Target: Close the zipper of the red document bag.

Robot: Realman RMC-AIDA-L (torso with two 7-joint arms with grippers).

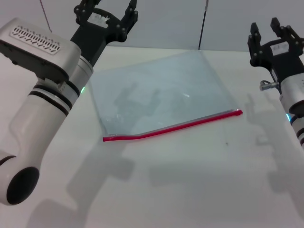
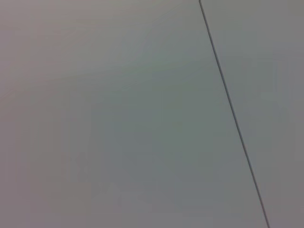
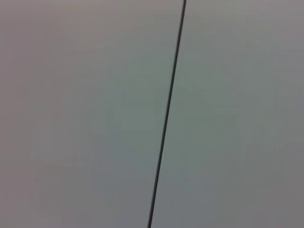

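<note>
Head view alone shows zipper (image 1: 173, 127), bag (image 1: 156, 95).

Here's the smooth white tabletop (image 1: 190, 190), matte and pale, catching soft grey shadows. Lying flat on it is 1 large rectangular pouch of translucent blue-grey plastic (image 1: 161, 99), turned slightly askew, its thin bright red zip strip (image 1: 175, 127) running wavy along the near edge.

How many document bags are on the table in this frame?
1. The red document bag lies flat mid-table, its zipper along the near edge, between the raised left gripper and right gripper. Nothing appears hidden.
</note>
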